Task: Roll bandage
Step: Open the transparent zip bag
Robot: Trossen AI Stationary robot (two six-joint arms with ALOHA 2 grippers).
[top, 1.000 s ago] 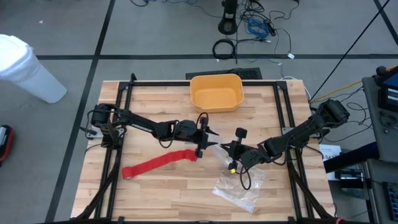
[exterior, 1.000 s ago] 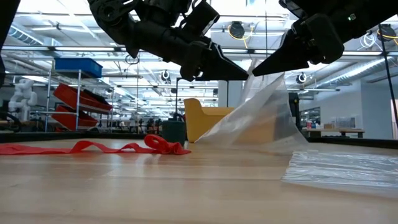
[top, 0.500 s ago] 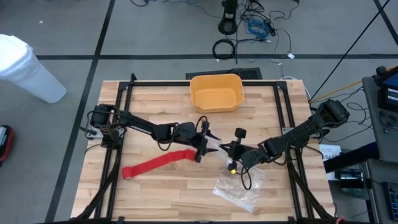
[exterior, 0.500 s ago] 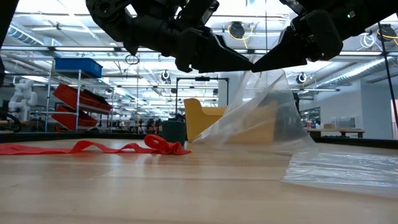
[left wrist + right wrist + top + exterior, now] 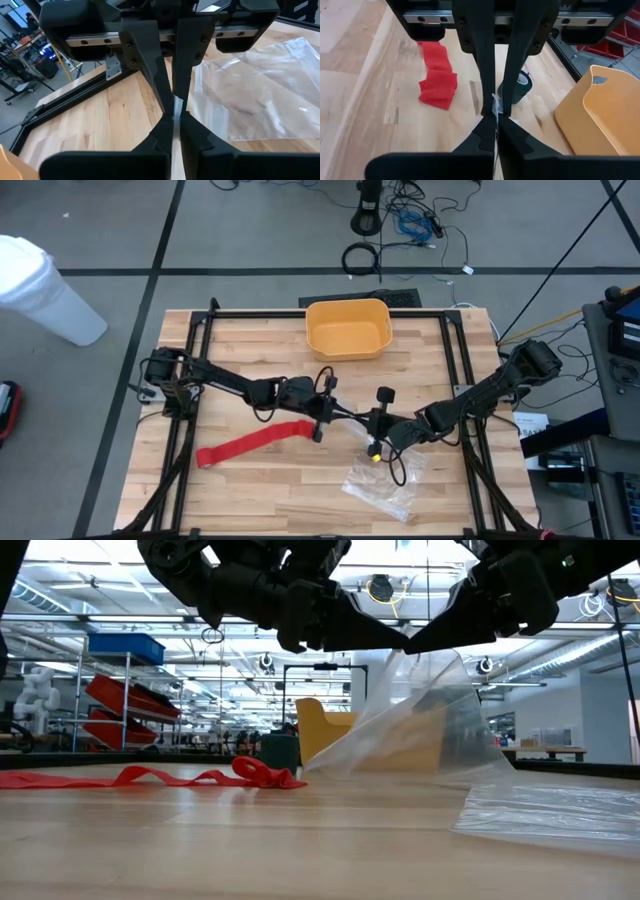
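Beside the yellow bin (image 5: 347, 327), toward the table's middle, the clear plastic bag (image 5: 430, 730) hangs lifted between both arms. The left gripper (image 5: 350, 416), spread a moment ago, has now pinched the bag's top edge opposite the right gripper (image 5: 372, 421), likewise pressed onto it. The bandage (image 5: 255, 443) lies flat and unrolled, farther from the bin; rolling has not begun.

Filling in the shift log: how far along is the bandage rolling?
Nothing rolled yet: the bandage lies stretched out on the table, untouched. In hand: the left end effector and right end effector pinch the plastic bag between them, lifted. All rolling remains.
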